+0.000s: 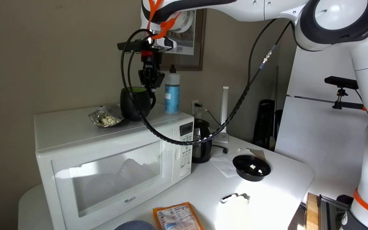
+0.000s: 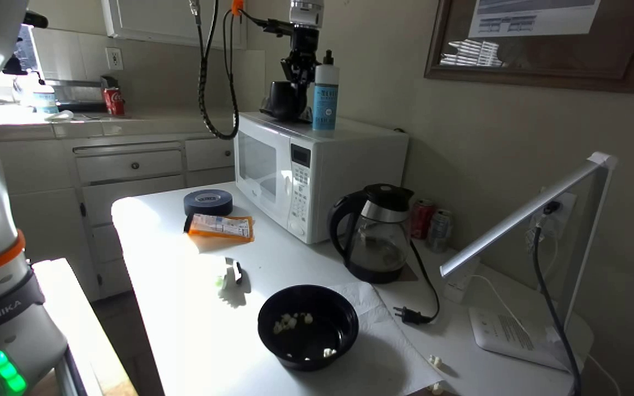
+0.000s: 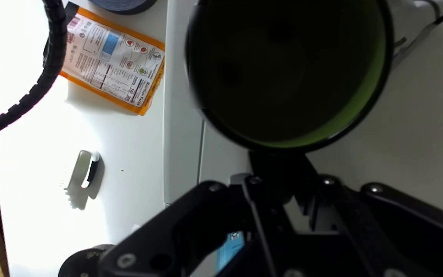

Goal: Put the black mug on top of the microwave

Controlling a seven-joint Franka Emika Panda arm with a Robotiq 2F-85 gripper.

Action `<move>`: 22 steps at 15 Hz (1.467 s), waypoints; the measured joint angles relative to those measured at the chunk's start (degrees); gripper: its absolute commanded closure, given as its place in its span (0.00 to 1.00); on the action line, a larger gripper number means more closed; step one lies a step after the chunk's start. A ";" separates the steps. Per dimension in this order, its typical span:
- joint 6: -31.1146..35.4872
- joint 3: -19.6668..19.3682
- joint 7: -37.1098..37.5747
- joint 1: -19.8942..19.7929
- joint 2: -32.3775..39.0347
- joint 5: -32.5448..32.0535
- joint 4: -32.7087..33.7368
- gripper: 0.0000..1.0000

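The black mug [image 1: 143, 101] is upright over the top of the white microwave [image 1: 65, 131], with its base at or just above the surface; I cannot tell if it touches. My gripper [image 1: 152, 89] comes down from above, shut on the mug's handle. In the other outside picture, the mug [image 2: 284, 100] also appears over the microwave [image 2: 361, 176], with my gripper [image 2: 299, 85] partly behind the blue bottle. In the wrist view the mug's green inside [image 3: 290, 80] faces me, and the dark fingers [image 3: 279, 175] meet at the handle, whose edges are hard to make out.
A blue bottle [image 1: 172, 99] stands on the microwave close beside my gripper. An open foil packet [image 1: 106, 116] lies against the mug's other side. The wall is behind. A kettle [image 2: 380, 236] and black bowl [image 2: 309, 327] stand on the table. My cable [image 1: 184, 142] hangs before the microwave.
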 measured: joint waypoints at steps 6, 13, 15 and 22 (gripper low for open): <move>-1.50 -0.16 0.00 0.13 8.63 1.02 11.08 0.94; -5.36 -0.03 0.00 0.11 12.97 2.00 20.45 0.23; -6.40 -0.04 0.02 0.11 13.06 1.97 22.18 0.08; -6.62 0.22 -6.78 1.59 7.76 -0.50 22.48 0.00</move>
